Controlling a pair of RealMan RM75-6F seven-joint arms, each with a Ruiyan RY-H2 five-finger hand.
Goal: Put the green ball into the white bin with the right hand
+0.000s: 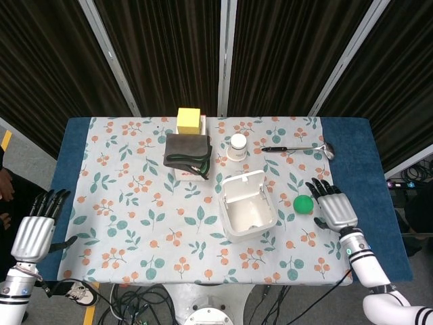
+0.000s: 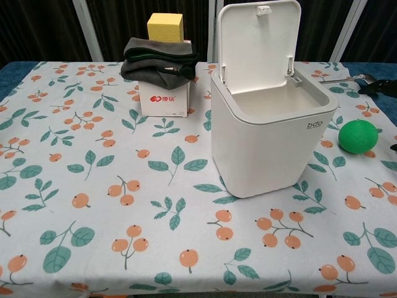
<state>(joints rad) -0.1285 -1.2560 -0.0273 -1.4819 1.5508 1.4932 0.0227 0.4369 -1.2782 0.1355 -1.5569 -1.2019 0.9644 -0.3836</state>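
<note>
Green ball lay untouched beside your right robot hand, fingers spread, empty, near the bin.

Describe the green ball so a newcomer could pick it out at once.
Start at the white bin with its lid up, near the middle of the floral tablecloth. Just beyond the bin's side, toward the right hand, the green ball lies alone on the cloth. It is the only round, solid green object there.
</note>
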